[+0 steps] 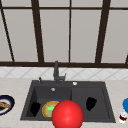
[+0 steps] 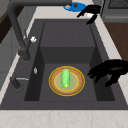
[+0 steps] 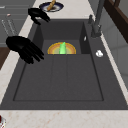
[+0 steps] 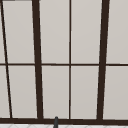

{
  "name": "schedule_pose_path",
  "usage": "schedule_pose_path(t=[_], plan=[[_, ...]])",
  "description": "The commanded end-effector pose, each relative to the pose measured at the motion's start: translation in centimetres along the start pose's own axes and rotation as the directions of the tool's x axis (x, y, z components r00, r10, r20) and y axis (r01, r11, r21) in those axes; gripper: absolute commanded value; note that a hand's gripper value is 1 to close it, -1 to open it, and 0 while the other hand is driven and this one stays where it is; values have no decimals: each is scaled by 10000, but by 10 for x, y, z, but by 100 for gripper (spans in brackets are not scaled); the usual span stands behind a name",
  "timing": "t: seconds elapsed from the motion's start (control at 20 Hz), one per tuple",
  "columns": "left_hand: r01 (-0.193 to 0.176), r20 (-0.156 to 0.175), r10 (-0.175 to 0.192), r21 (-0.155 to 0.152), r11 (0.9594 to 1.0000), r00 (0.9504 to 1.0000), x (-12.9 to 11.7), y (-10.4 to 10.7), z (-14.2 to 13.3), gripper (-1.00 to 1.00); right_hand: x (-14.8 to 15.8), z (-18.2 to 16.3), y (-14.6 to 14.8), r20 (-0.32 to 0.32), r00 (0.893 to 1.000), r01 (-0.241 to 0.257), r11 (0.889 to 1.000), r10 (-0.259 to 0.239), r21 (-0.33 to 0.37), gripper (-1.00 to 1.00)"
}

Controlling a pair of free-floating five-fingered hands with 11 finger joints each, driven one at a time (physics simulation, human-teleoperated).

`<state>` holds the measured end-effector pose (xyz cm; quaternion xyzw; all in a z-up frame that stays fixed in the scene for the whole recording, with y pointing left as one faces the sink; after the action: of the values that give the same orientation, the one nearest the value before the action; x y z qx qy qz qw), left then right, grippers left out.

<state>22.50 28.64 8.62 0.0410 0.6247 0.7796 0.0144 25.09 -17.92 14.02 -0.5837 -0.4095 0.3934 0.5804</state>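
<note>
Sink [image 1: 107,105]: dark, deep basin at its left end, shallow drainboard at its right; faucet [image 1: 56,71] at mid back rim.
Plate [image 2: 66,80]: yellow-rimmed, flat on the deep basin's floor, roughly central, a little toward the front wall.
Green item [image 2: 65,78]: elongated, lying on the plate; long axis ran left-to-right of the sink.
Left hand [image 1: 35,108]: hovered over the basin's left-front part, just beside the plate's left edge in the front view; in the left side view [image 2: 110,72] it sat at the front rim, fingers pointing toward the plate. Fingers spread, slightly bent, holding nothing, apart from plate.
Right hand [image 1: 90,103]: over the drainboard, well apart from the plate; in the right side view [image 3: 23,48] near the front rim, fingers loose and splayed, empty.
Nearer hand: left, clearly; the green item lay back-and-down from its fingertips.
Red sphere [image 1: 67,115]: large, at the front rim in the front view, covering part of the plate.
Counter, left end: dark plate w/ food [image 1: 5,105].
Counter, right end: blue dish [image 1: 125,104], small red-white item [image 1: 122,117].
Upper view: window bars [image 4: 37,60].
</note>
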Motion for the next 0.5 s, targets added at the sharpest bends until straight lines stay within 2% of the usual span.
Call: schedule_pose_path(t=[0.0,0.1,0.3,0.45], plan=[[-180,38,180,10,9998,9998,-2,0,0,-100,0,0,0,-3,10000,-9,10000,9,-16,0],[-420,132,419,46,9991,9990,-11,2,-3,-100,4,6,6,159,9998,108,9981,-118,611,0],[-310,127,310,-4,9995,9994,-18,16,-4,-100,7,10,12,255,9996,51,9941,-79,1086,0],[-771,193,770,9,9970,9968,-26,20,-2,-100,8,11,14,253,9996,76,9936,-106,1129,0]])
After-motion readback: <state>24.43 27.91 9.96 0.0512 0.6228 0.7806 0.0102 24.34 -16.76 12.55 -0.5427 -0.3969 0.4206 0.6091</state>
